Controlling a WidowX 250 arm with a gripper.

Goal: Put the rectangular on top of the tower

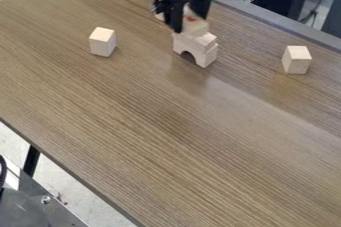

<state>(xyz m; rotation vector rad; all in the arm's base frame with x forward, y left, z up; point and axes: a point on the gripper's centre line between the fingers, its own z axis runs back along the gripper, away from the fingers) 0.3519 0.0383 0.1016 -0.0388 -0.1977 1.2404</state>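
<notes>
On the worktop (pixel 153 116), a wooden cube (pixel 102 42) is seen at left. Next, the black claw (pixel 188 23) is held over the arched tower (pixel 194 50); its grip cannot be told. At the tower's top, the rectangular block (pixel 194 28) is partly hidden by it. Another cube (pixel 296 60) is placed well apart, at right.
</notes>
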